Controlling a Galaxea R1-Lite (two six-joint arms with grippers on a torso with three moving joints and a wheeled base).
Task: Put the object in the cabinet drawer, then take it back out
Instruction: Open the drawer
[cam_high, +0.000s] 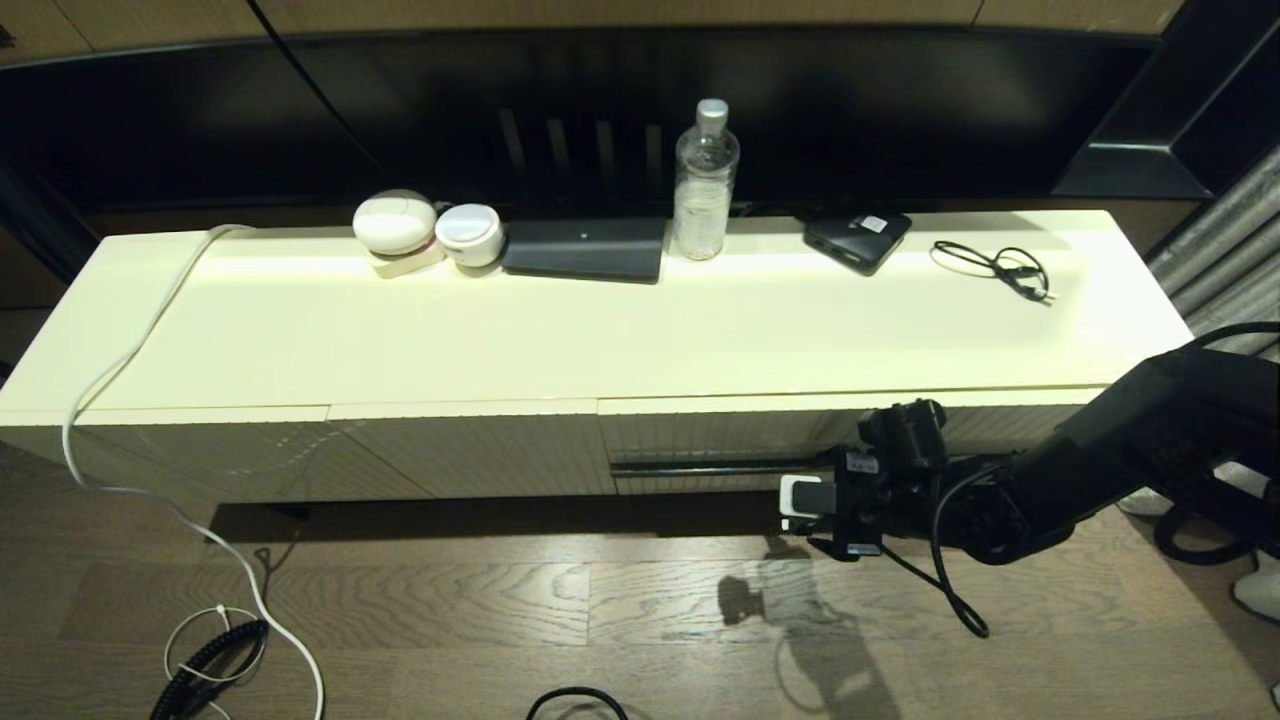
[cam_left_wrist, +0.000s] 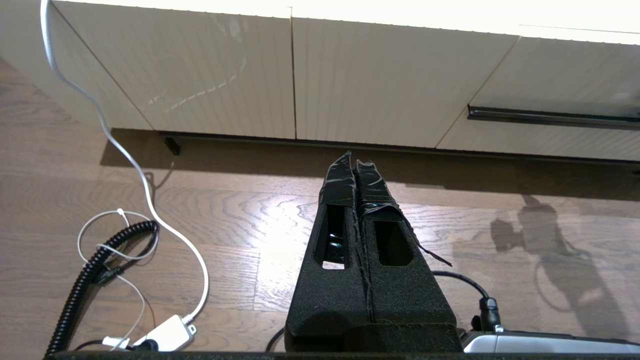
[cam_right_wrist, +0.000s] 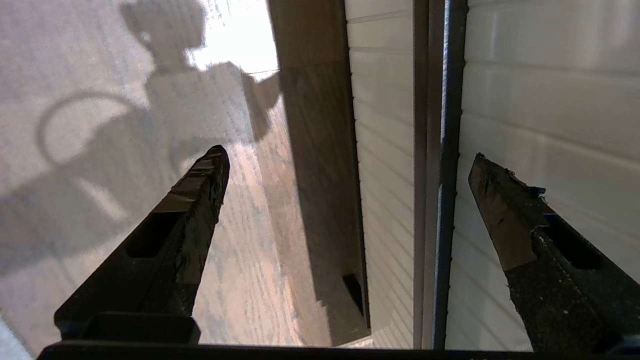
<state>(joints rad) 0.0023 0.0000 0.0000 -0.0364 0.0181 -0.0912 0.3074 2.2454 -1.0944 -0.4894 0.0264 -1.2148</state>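
The object does not show in any view. The cabinet drawer (cam_high: 720, 440) is the cream ribbed front at the cabinet's right half, pushed in flush, with a long dark handle slot (cam_high: 710, 466). My right gripper (cam_high: 830, 492) hangs low in front of that slot, just off the drawer face. It is open, with nothing between its fingers. In the right wrist view the right gripper (cam_right_wrist: 348, 154) has one finger over the floor and the other over the ribbed front, and the slot (cam_right_wrist: 448, 200) runs between them. My left gripper (cam_left_wrist: 354, 161) is shut and empty, high over the floor, facing the left door panels.
On the cabinet top (cam_high: 600, 330) stand a clear bottle (cam_high: 705, 180), two white round devices (cam_high: 425, 228), a dark flat case (cam_high: 585, 248), a black box with a white sticker (cam_high: 857, 238) and a thin cable coil (cam_high: 1000, 266). A white cable (cam_high: 130, 360) and a coiled black cord (cam_high: 205, 665) lie at the left.
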